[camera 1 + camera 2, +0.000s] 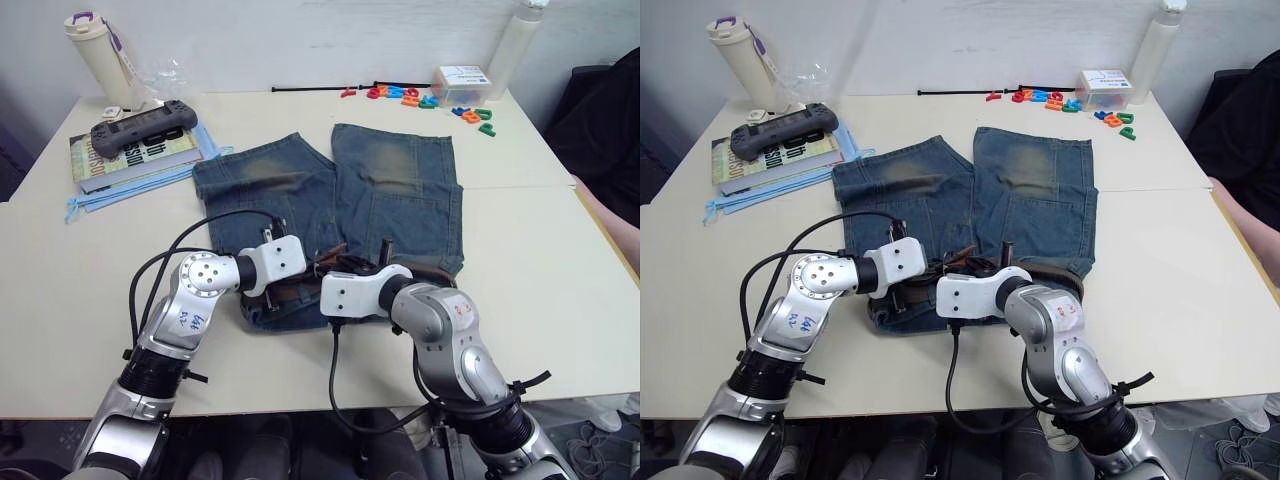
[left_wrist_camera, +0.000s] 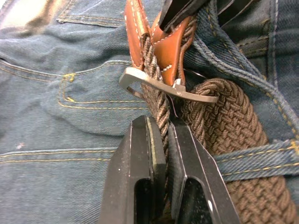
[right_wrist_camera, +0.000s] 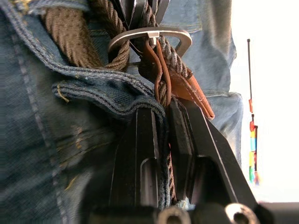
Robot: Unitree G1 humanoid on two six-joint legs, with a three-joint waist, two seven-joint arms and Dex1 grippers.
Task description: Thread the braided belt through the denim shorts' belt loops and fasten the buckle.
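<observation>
Denim shorts [image 1: 330, 205] lie flat mid-table, waistband toward you | braided belt [image 2: 224, 126] runs along that waistband at 6 o'clock | your left gripper [image 2: 161, 140] is clamped on the belt beside the buckle [image 2: 163, 86] | your right gripper [image 3: 163, 126] pinches belt at the buckle.

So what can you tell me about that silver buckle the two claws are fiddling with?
The buckle is a flat, silver metal frame with rounded corners, sewn into a tan leather tab with white stitching at the end of the braided belt. It lies over the waistband of the denim shorts, with a twisted stretch of brown braid running through the frame. The left gripper is shut on the braid just below it, and the right gripper pinches the braid and leather from the opposite side.
</observation>
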